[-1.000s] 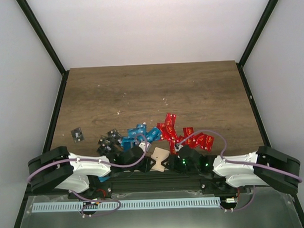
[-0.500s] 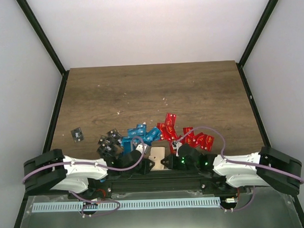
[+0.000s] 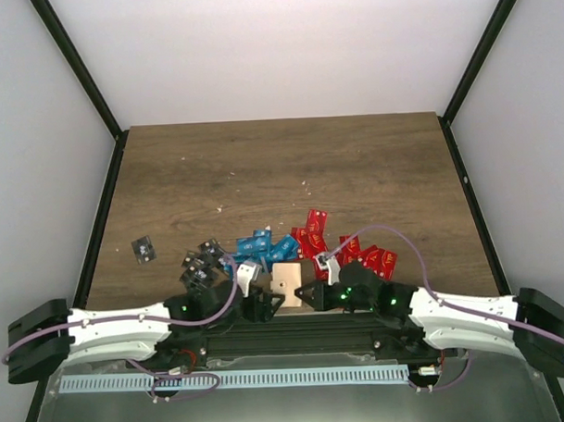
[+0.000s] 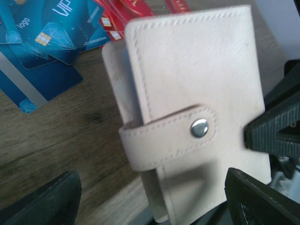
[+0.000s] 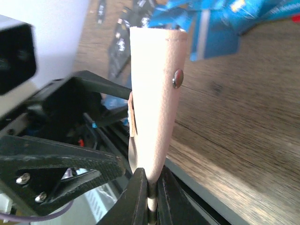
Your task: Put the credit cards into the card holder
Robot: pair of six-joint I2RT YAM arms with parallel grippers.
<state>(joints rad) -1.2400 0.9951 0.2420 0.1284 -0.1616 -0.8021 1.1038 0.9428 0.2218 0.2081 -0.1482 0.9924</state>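
**Operator:** What are my pincers doing?

**Spotter:** Your right pincer [image 5: 151, 193] is clenched on one edge of the card holder [image 5: 157, 93], which your right wrist camera sees edge-on. Your left pincer [image 4: 152, 187] is released, jaws spread wide on either side of the holder. I cannot tell whether they touch it.

**Operator:** And the holder itself?

**Spotter:** It is shut. The strap [image 4: 164, 140] wraps over the front and the snap stud [image 4: 199, 127] is fastened. From above, you have it at the near edge of the table [image 3: 290, 164], between your two pincers. Whether it rests on the wood I cannot tell.

**Operator:** Where are the cards?

**Spotter:** All of them lie on the table, outside the holder. The blue credit cards [image 3: 260, 244] lie just beyond the holder, slightly to its left. The red credit cards [image 3: 343, 248] fan out beyond it to the right. The black credit cards [image 3: 199, 265] sit to its left, past the blue ones. One lone black card [image 3: 143, 249] lies well apart, farther left again.
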